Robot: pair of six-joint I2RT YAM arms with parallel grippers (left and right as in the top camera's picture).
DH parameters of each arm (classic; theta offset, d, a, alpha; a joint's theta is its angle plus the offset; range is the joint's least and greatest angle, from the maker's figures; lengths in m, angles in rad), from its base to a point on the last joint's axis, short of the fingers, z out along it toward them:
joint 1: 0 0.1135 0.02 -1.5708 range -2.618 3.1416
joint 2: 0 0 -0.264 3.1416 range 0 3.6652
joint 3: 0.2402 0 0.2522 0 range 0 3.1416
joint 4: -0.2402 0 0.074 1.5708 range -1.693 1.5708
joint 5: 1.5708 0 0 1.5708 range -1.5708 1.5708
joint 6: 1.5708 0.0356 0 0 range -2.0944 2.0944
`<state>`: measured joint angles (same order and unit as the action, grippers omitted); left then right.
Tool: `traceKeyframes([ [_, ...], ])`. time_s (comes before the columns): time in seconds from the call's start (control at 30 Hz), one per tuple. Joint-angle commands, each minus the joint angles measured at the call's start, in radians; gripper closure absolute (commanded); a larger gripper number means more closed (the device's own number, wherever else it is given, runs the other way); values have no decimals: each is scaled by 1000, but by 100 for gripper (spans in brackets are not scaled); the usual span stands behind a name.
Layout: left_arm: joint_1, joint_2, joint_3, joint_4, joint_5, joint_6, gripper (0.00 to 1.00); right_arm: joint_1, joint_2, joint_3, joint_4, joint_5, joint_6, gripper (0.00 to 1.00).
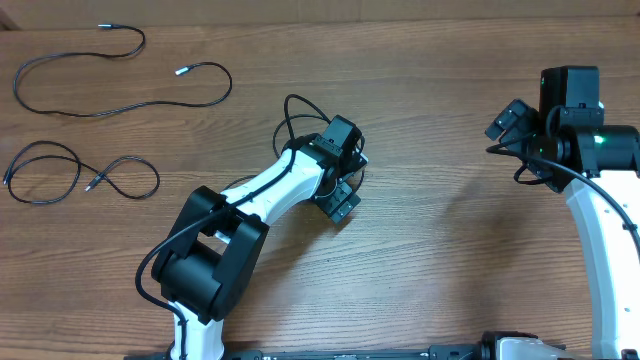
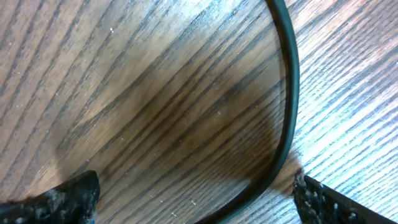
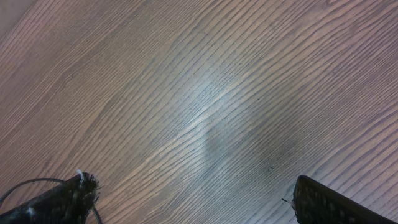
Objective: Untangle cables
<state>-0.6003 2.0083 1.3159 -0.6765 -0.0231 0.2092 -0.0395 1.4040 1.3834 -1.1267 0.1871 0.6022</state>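
Thin black cables (image 1: 230, 84), seemingly separate loops

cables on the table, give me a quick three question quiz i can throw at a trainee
1. True or false: the left hand is shut on the cable below it.
2. In the overhead view, how many loose cables lie near the left edge of the table? A one, B two, C four.
3. Fill in: between the right hand's fingers there is only bare ____.

Key:
1. False. It is open, and the cable lies on the wood between its fingers.
2. B, an upper cable and a lower cable.
3. Wood.
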Motion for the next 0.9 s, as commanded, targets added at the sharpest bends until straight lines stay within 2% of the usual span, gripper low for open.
traceKeyframes([
  [0.0,-2,32,-38,5,-21,-6,0,-2,0,-4,2,2,0,0],
  [0.2,0,32,-38,8,-28,4,0,-2,0,-4,2,2,0,0],
  [0.37,-1,32,-38,-51,3,20,0,-2,0,-4,2,2,0,0],
  [0.5,-1,32,-38,-90,12,38,16,-2,0,-4,2,2,0,0],
  [0.83,-3,32,-120,-10,-36,38,23,-2,0,-4,3,2,0,0],
  [0.87,-3,32,-129,-4,-36,38,31,-2,0,-4,3,2,0,0],
])
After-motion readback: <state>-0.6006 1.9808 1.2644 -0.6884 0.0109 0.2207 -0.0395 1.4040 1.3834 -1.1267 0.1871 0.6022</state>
